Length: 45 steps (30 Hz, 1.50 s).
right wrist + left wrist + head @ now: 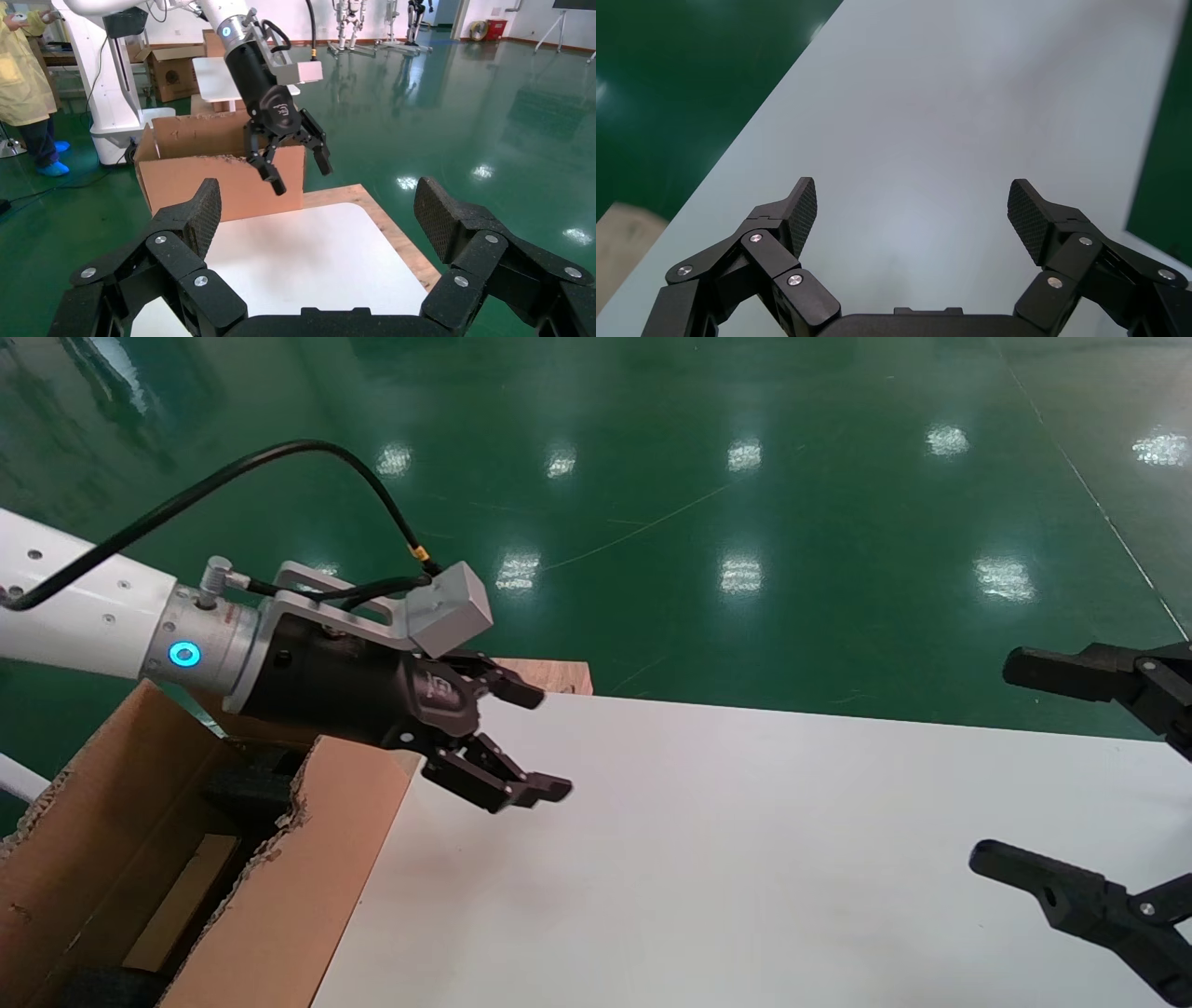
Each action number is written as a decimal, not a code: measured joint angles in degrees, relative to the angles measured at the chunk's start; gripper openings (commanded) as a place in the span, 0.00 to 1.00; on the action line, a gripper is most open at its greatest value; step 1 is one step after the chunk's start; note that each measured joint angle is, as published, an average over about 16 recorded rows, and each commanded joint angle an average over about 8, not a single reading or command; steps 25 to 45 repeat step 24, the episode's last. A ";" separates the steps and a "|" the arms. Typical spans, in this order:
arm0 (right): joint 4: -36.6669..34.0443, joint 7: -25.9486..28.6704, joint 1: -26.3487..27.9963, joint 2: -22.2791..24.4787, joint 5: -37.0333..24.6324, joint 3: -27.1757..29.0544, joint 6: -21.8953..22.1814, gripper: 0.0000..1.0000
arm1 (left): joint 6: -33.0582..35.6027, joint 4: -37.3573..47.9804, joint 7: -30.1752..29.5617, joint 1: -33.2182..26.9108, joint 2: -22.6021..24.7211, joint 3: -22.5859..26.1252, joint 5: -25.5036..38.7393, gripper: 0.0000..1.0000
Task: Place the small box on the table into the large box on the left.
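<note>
The large box stands at the left edge of the white table, with ragged walls and black foam inside. A light brown flat-sided piece lies deep in it; it looks like the small box, but no mark shows. No small box is on the tabletop. My left gripper is open and empty, hovering over the table just right of the large box's wall. It also shows in the left wrist view and the right wrist view. My right gripper is open and empty at the table's right side.
A bare wooden board sticks out under the table's far edge. Green floor lies beyond. In the right wrist view a person in yellow, a white robot base and another carton stand behind the large box.
</note>
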 measured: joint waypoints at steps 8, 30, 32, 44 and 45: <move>0.00 0.00 0.00 0.00 0.00 0.00 0.00 1.00 | 2.15 -1.67 6.78 10.07 1.10 -12.11 -6.18 1.00; 0.00 0.00 0.00 0.00 0.00 0.00 0.00 1.00 | 5.51 -4.29 17.40 25.83 2.83 -31.07 -15.87 1.00; 0.00 0.00 0.00 0.00 0.00 0.00 0.00 1.00 | 5.51 -4.29 17.40 25.83 2.83 -31.07 -15.87 1.00; 0.00 0.00 0.00 0.00 0.00 0.00 0.00 1.00 | 5.51 -4.29 17.40 25.83 2.83 -31.07 -15.87 1.00; 0.00 0.00 0.00 0.00 0.00 0.00 0.00 1.00 | 5.51 -4.29 17.40 25.83 2.83 -31.07 -15.87 1.00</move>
